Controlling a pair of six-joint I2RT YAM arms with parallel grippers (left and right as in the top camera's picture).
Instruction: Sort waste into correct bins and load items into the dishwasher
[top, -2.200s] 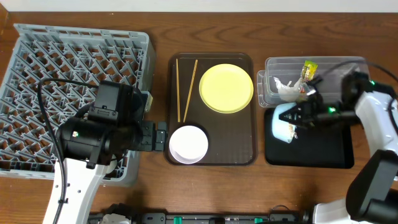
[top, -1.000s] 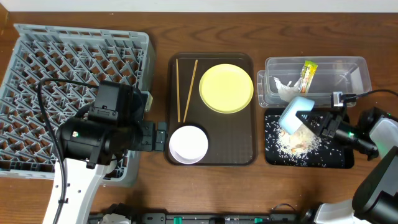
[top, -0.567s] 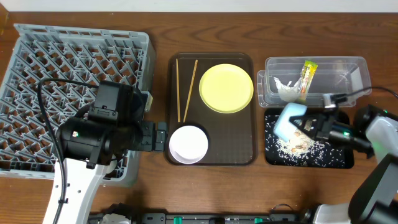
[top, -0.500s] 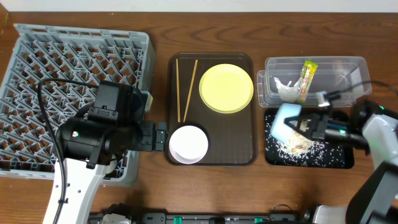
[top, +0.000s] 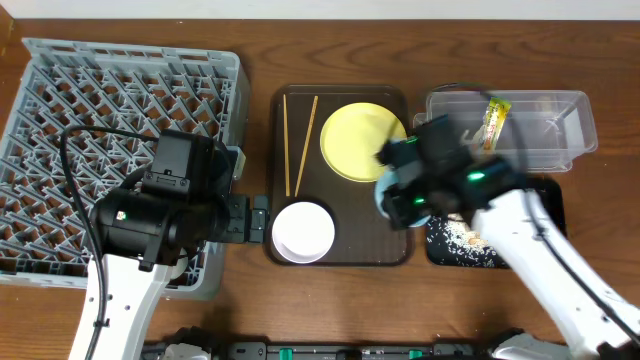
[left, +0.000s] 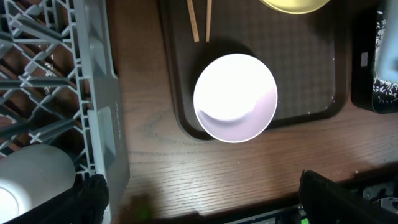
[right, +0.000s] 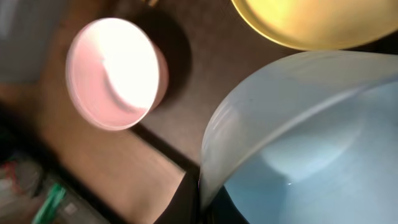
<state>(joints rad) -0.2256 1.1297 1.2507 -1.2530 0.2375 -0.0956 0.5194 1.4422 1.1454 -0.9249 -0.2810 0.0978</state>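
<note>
My right gripper (top: 405, 195) is shut on the rim of the light blue bowl (right: 298, 143) and holds it over the right part of the brown serving tray (top: 345, 255), blurred in motion. The yellow plate (top: 355, 140), chopsticks (top: 300, 140) and white bowl (top: 303, 232) lie on that tray. Beige crumbs (top: 465, 238) lie in the black tray (top: 545, 200). The snack wrapper (top: 494, 120) sits in the clear tub (top: 560, 125); the tissue is hidden. My left gripper (left: 199, 193) is open above the table edge, between the grey dish rack (top: 60, 120) and the white bowl (left: 235, 98).
A white rounded object (left: 31, 180) rests in the near corner of the dish rack. The rack's right wall (left: 99, 112) stands close to the brown tray's left edge (left: 171, 81), with a narrow strip of wooden table between them.
The right gripper tipped the crumbs out of the blue bowl onto the black tray, then swung left with the bowl over the brown tray. The left arm has not moved.
</note>
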